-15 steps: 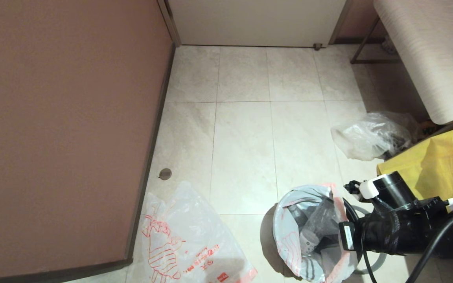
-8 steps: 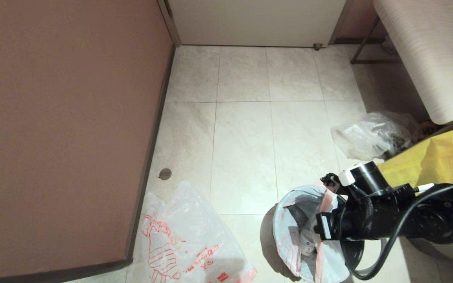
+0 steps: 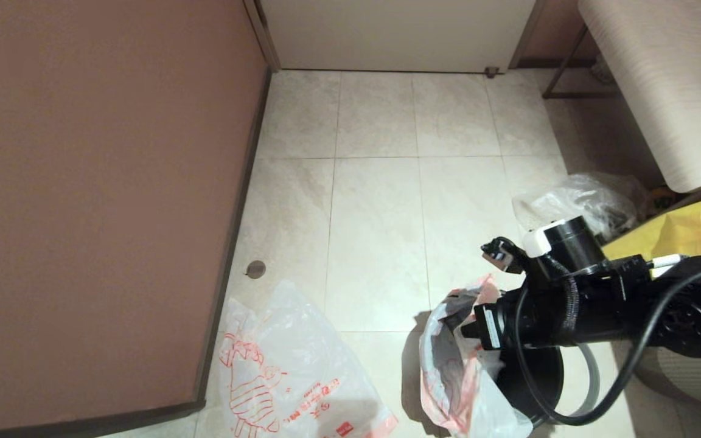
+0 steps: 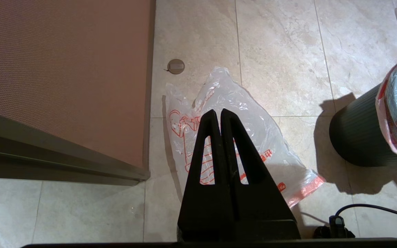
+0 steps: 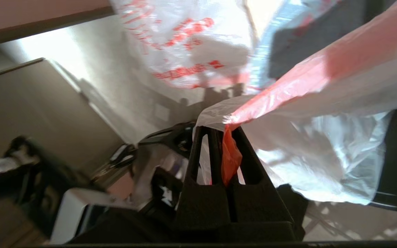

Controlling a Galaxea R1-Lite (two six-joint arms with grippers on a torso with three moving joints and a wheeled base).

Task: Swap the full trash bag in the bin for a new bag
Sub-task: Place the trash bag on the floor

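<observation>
Right gripper (image 5: 223, 132) clamped on full trash bag (image 3: 448, 377) hem; bag hanging below it into bin (image 4: 357, 141), lift straight up.

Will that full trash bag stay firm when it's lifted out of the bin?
Probably not: the full trash bag is thin film, already crumpling where the right gripper pinches its orange hem. It will likely sag and stretch. Contents could shift; the bin might tip.

Two printed bags (image 3: 289, 371); one bin (image 4: 355, 136)
</observation>
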